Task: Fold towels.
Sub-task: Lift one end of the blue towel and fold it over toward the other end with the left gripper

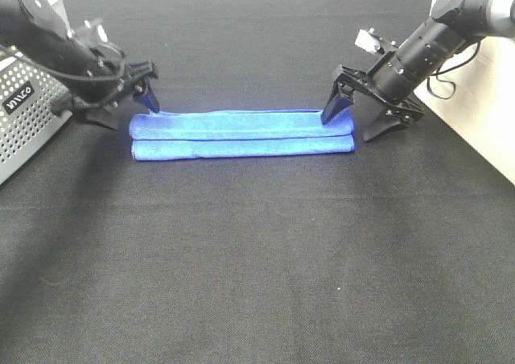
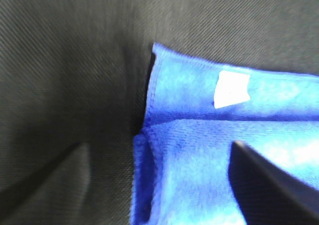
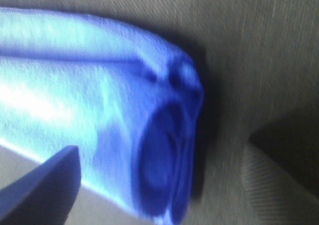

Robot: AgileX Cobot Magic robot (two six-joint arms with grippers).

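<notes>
A blue towel (image 1: pixel 241 134) lies folded into a long narrow strip on the black cloth, running left to right. My left gripper (image 1: pixel 122 109) is open at the strip's left end, one finger (image 1: pixel 149 98) touching the back corner. In the left wrist view the towel's corner (image 2: pixel 189 135) with a white label (image 2: pixel 232 88) lies between the open fingers (image 2: pixel 271 185). My right gripper (image 1: pixel 360 118) is open and straddles the strip's right end. In the right wrist view the rolled towel end (image 3: pixel 164 135) sits between the spread fingers (image 3: pixel 42 185). Neither gripper holds anything.
A grey perforated metal box (image 1: pixel 24 114) stands at the left edge behind the left arm. A white surface (image 1: pixel 483 114) borders the black table cloth (image 1: pixel 257 259) on the right.
</notes>
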